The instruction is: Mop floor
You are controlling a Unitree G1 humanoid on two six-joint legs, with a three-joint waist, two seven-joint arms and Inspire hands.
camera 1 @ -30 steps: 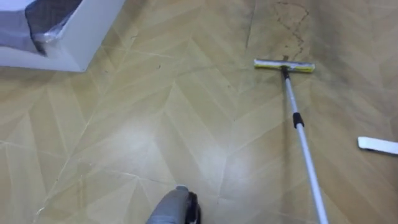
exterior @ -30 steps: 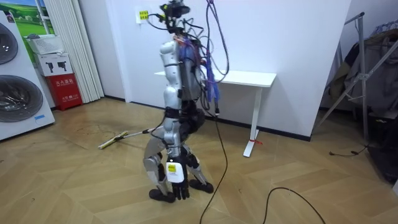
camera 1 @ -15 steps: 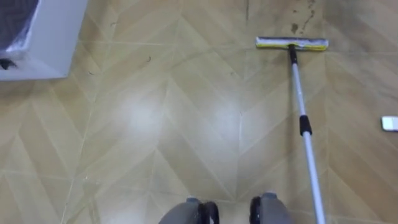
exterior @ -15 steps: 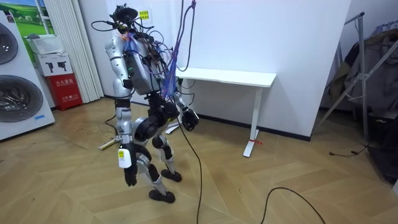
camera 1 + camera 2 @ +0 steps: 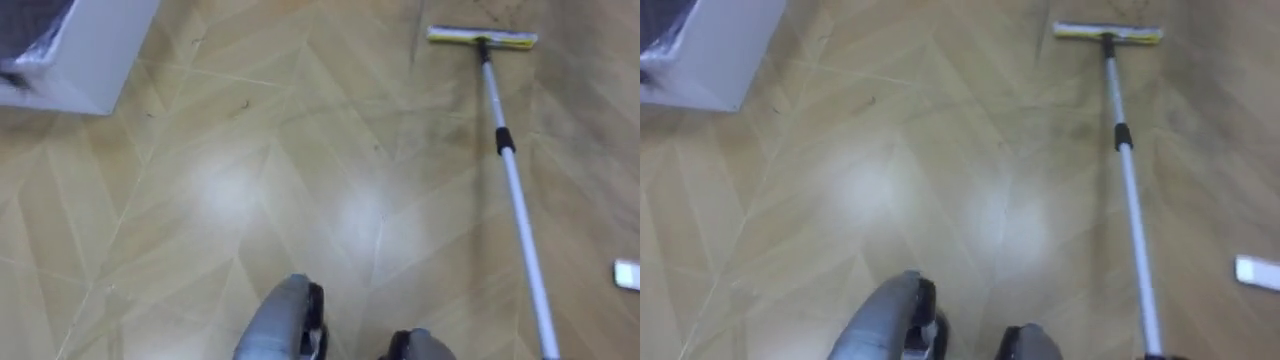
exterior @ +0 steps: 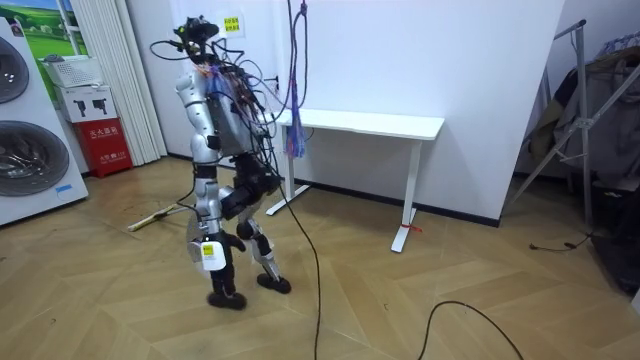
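— The left hand [image 6: 209, 256] hangs low by the leg; I cannot tell whether it grips anything. Where's the mop [image 5: 515, 190]?
— Ahead of that hand and to its right, well apart, its head [image 5: 482, 38] farthest out on the floor [image 5: 250, 200].
— The risk?
— A foot could catch the pole. A white table foot lies right of it, and a white box [image 5: 100, 60] stands far left.

Bright, even indoor light; soft glare on floor [image 5: 225, 190].
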